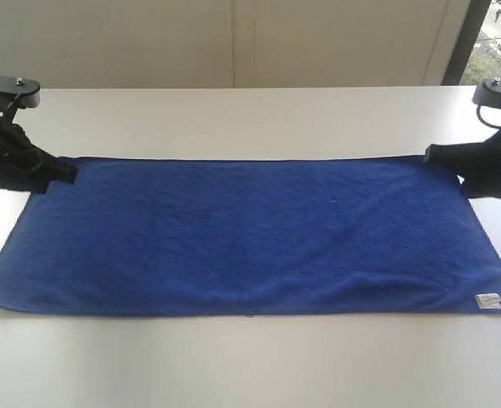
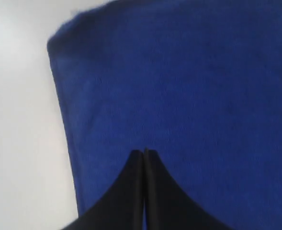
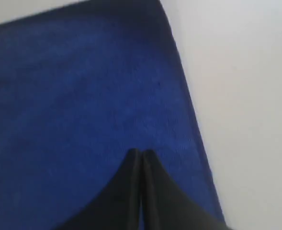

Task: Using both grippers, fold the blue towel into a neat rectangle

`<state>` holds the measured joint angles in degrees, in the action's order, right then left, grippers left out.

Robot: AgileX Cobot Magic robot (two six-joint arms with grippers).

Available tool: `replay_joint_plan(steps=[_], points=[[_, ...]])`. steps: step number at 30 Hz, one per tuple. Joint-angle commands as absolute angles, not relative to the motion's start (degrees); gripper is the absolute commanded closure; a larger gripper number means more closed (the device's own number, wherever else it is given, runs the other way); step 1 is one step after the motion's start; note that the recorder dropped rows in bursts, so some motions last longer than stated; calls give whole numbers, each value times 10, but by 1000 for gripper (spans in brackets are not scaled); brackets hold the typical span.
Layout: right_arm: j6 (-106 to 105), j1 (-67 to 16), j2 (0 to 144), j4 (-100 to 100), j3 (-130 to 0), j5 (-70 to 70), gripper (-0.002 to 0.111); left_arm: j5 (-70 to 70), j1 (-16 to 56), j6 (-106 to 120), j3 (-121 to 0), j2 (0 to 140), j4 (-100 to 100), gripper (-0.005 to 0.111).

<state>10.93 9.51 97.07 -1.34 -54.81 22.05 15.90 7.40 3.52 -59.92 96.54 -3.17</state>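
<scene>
You've got the L tool (image 1: 68, 170), tips pressed together, at the far-left corner of the blue towel (image 1: 250, 229), flat on the tabletop (image 1: 250, 119), R tool (image 1: 431, 154) likewise closed tight far-right; prob. light, limp, non-slip terry, so pinch both corners together.

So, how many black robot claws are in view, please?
2: the left black claw at the royal-blue terry towel's far left corner, the right black claw at its far right corner.
</scene>
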Motion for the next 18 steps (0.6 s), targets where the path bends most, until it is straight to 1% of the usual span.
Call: replay_joint_plan(steps=[1, 9, 18], points=[[97, 97, 924, -19, -482, 241, 108, 194, 75, 36, -533, 917, -34, 107], [96, 97, 916, -22, -426, 266, 108, 186, 75, 36, -446, 900, -34, 107], [94, 97, 933, -13, -405, 267, 108, 135, 75, 36, -415, 906, -34, 107]])
